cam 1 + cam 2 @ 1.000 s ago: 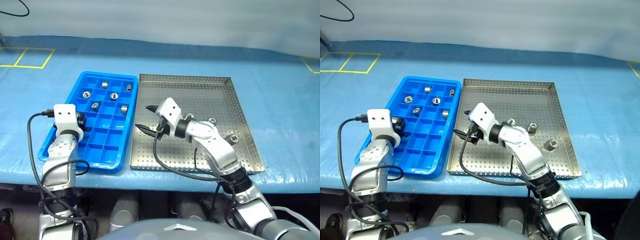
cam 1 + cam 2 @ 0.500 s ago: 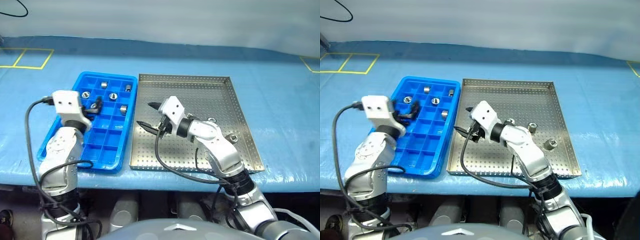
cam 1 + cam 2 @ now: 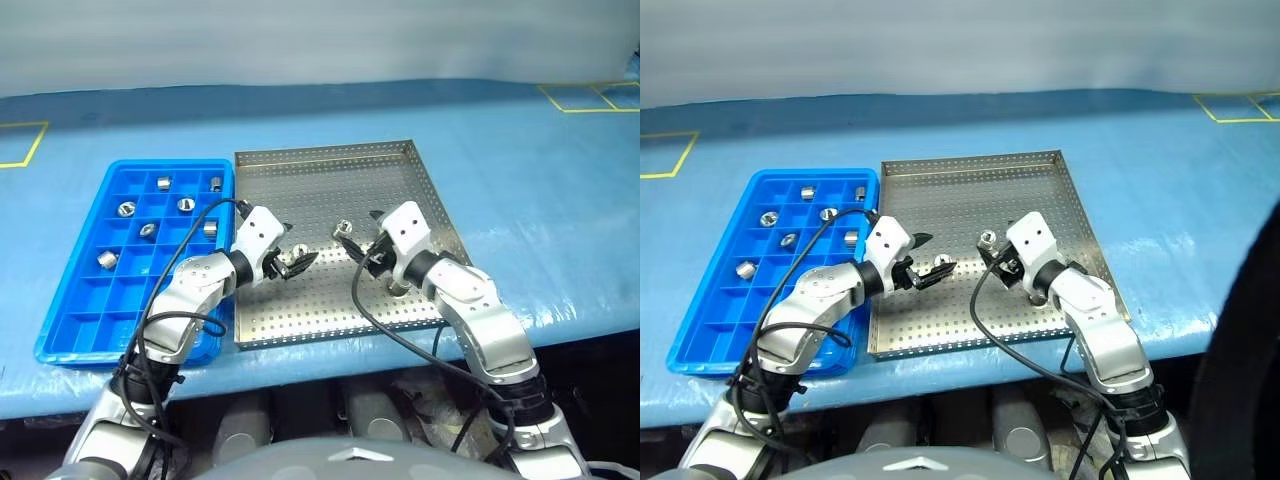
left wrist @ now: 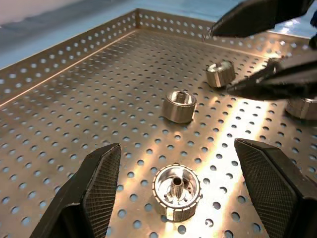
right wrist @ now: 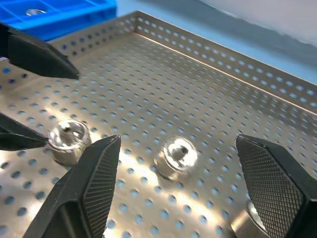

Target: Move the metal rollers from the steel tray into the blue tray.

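I count seven metal rollers already sitting in separate compartments of the blue tray, which lies on the counter left of the steel tray. At least three rollers remain on the steel tray near its middle. My left pincer hovers over one, fingers apart and empty; my right pincer is likewise spread, holding nothing. By my judgement, roughly two thirds done.

Two head cameras side by side look forward and down over the whole table. Each wrist camera sits low and close above the steel tray, facing the other across it; both share the same few rollers.
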Available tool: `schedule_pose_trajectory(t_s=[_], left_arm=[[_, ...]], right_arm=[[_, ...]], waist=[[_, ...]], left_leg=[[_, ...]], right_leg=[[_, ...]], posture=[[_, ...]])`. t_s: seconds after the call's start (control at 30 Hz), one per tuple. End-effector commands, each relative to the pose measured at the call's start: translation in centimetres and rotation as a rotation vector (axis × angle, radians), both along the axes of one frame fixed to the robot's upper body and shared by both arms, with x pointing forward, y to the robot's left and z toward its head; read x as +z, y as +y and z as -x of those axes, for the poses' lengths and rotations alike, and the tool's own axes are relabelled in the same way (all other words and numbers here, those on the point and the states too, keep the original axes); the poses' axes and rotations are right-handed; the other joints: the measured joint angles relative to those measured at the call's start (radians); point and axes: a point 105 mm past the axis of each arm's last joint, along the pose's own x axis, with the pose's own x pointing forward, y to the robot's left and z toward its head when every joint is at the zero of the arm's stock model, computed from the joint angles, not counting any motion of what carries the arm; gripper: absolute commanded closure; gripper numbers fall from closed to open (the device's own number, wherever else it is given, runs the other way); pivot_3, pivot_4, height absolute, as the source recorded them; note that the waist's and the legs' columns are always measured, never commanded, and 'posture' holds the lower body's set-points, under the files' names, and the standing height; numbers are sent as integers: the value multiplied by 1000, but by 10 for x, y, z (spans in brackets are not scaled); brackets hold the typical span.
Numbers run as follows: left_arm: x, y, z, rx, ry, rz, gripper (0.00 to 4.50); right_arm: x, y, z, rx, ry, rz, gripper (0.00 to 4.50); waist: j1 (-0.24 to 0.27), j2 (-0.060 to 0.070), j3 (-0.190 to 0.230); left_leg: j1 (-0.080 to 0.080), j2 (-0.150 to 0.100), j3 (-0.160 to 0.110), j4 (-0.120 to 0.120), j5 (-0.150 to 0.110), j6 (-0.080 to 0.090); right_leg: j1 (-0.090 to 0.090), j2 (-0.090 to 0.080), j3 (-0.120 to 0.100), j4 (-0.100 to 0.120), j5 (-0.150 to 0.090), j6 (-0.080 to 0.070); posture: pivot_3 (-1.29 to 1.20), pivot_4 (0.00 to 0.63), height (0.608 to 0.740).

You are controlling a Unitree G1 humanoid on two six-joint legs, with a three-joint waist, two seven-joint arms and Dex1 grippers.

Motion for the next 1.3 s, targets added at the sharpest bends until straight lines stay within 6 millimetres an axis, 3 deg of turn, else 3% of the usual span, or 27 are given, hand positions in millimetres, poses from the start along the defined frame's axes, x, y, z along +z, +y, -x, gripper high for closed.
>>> schedule_pose_trajectory(t_s=[0.03, 0.23, 0.53, 0.83, 0.93, 1.1, 1.3], left_arm=[[10, 3, -8, -6, -60, -24, 540], [3, 1, -11, -15, -33, -26, 540], [-39, 4, -4, 33, 111, -53, 540], [-45, 8, -8, 86, 117, -66, 540], [-44, 10, -11, 111, 106, -67, 1167], [-47, 15, -12, 129, 118, -76, 2771], [-43, 20, -13, 151, 105, -71, 2786]], right_arm=[[15, -6, 3, -32, -63, -11, 596], [20, -5, 5, -42, -87, -25, 596], [26, -3, 3, -38, -107, -33, 596], [28, 1, 1, -24, -112, -34, 596], [29, 1, 0, -24, -115, -37, 596], [30, -1, -2, -38, -120, -42, 596], [30, 2, -2, -28, -119, -45, 596]], waist=[[-15, 0, 0], [-60, 0, 0], [-87, 0, 0], [-84, 0, 0], [-83, 0, 0], [-81, 1, 0], [-79, 1, 0]], left_leg=[[0, 0, 0, 0, 0, 0], [0, 1, 0, 1, -1, 1], [0, 2, 1, 1, -1, 3], [0, 2, 1, 2, -2, 3], [0, 2, 1, 2, -2, 3], [0, 2, 1, 2, -2, 3], [0, 2, 1, 2, -2, 3]], right_leg=[[0, 0, 0, 0, 0, 0], [0, -1, 2, 0, 1, 2], [0, -2, 3, 0, 1, 4], [0, -2, 4, 0, 2, 5], [0, -2, 4, 0, 2, 5], [0, -2, 4, 0, 2, 5], [0, -2, 4, 1, 2, 5]], posture=[[-296, 150, 740], [-306, 150, 740], [-291, 150, 740], [-273, 150, 740], [-273, 150, 740], [-272, 150, 740], [-257, 150, 740]])
